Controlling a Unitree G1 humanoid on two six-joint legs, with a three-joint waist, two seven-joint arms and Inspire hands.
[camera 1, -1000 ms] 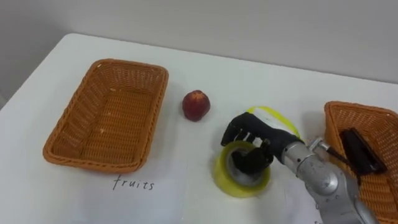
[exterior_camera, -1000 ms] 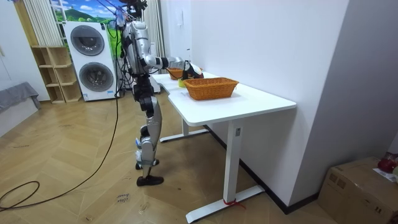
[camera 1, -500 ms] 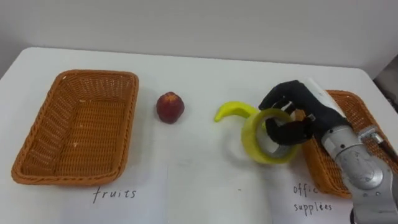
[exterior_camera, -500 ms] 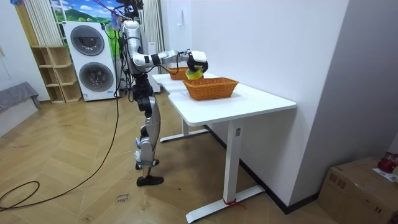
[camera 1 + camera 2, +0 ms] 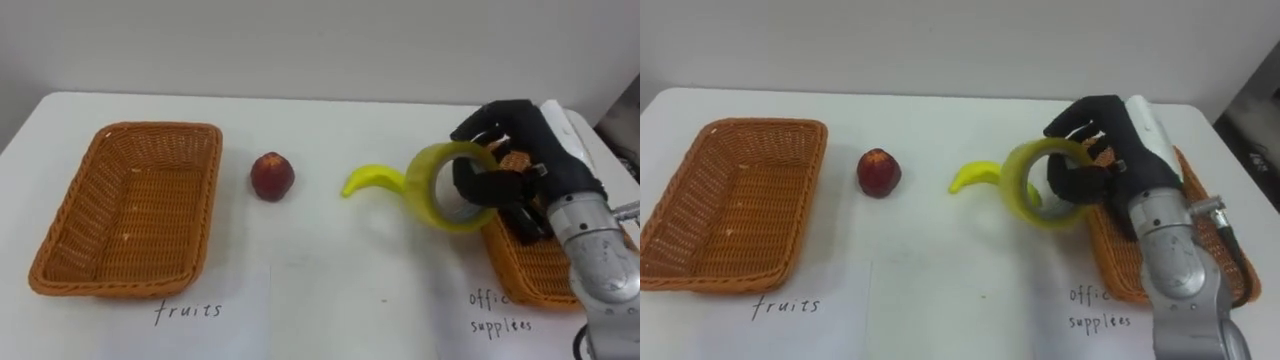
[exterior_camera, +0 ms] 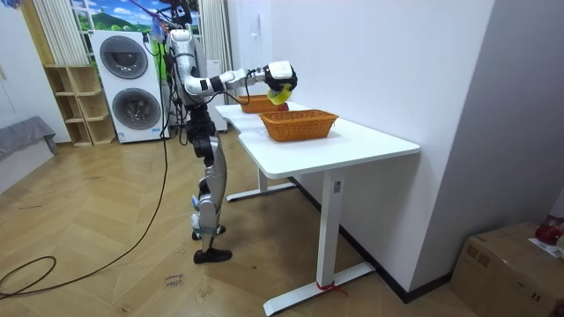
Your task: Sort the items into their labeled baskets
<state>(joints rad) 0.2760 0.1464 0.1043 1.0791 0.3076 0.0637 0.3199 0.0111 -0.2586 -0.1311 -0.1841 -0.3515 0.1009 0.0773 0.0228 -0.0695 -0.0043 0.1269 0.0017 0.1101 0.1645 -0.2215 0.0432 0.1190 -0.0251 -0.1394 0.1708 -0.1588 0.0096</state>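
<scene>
Room view: hand aloft (round tape)

**Colour and pattern log: sorting surface**

Surface: plain white, no pattern.
Left basket and right basket: orange-brown wicker with a tight woven texture.
Round fruit: dark red.
Banana: bright yellow.
Tape roll: translucent yellow-green.
Right robot hand: black fingers and palm, white back, silver-grey metal wrist.
Paper label: white sheet with dark handwriting.
Floor: light brown wood in a herringbone pattern.
Washing machines: white with dark round doors.
</scene>
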